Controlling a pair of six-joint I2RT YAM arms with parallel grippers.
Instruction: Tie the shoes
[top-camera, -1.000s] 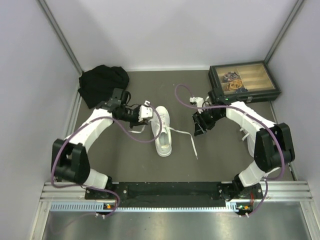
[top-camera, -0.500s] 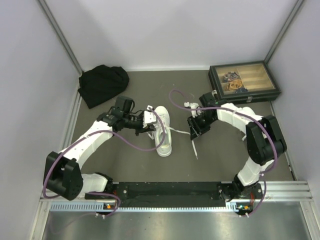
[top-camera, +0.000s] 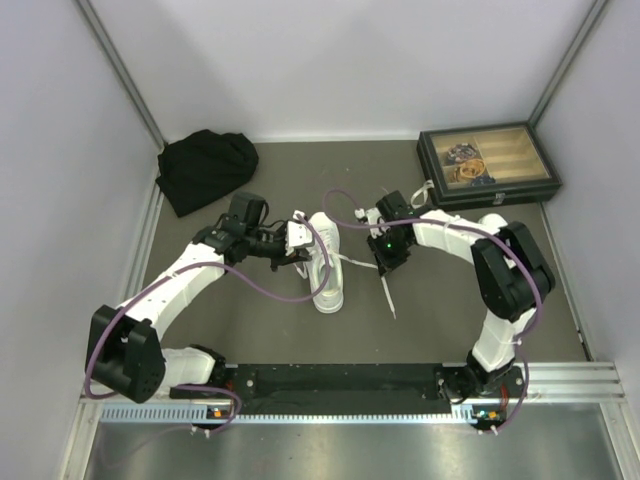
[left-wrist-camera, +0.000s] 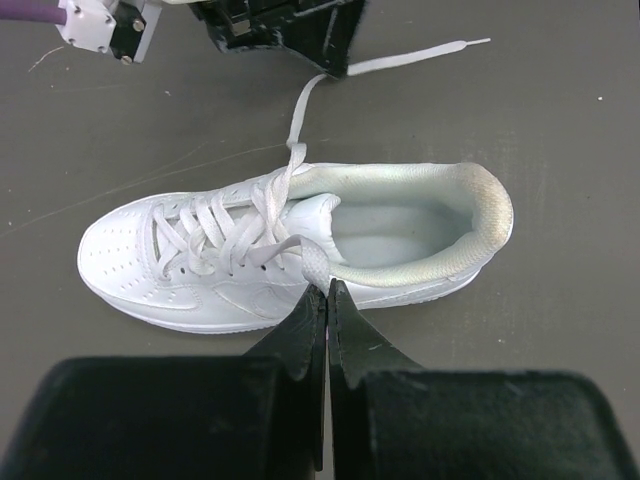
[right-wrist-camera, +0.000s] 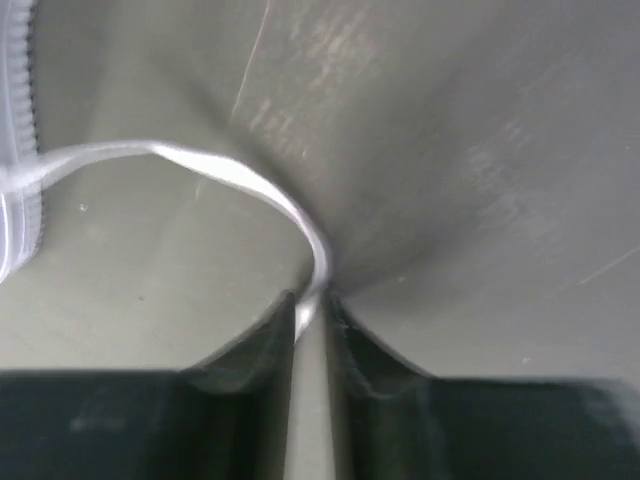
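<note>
Pale walls (top-camera: 330, 70) close in a grey-brown tabletop (top-camera: 250, 330), with a black cloth bundle (top-camera: 205, 170) toward the far left corner and a dark box (top-camera: 490, 165) toward the far right corner. The shoe (top-camera: 326, 262) lies near the middle. Its long axis runs from the far edge to the near edge, and judging from the left wrist view its toe points far and its heel near. The left pincer (left-wrist-camera: 319, 296) sits just beside the shoe's left flank, fingers pressed together on the left lace end (left-wrist-camera: 313, 265) where it drops off the top eyelets. The right pincer (right-wrist-camera: 312, 300) is out to the shoe's right and apart from it, fingers drawn nearly together around the right lace (right-wrist-camera: 250, 185). That lace arcs back toward the shoe, and its loose tail trails toward the near edge. So each arm holds the lace on its own side, with the shoe lying lengthwise between them. The coming move likely means carrying one lace across that long axis, over the tongue. The left arm looks nearer for this, while the right has slack to take up.
</note>
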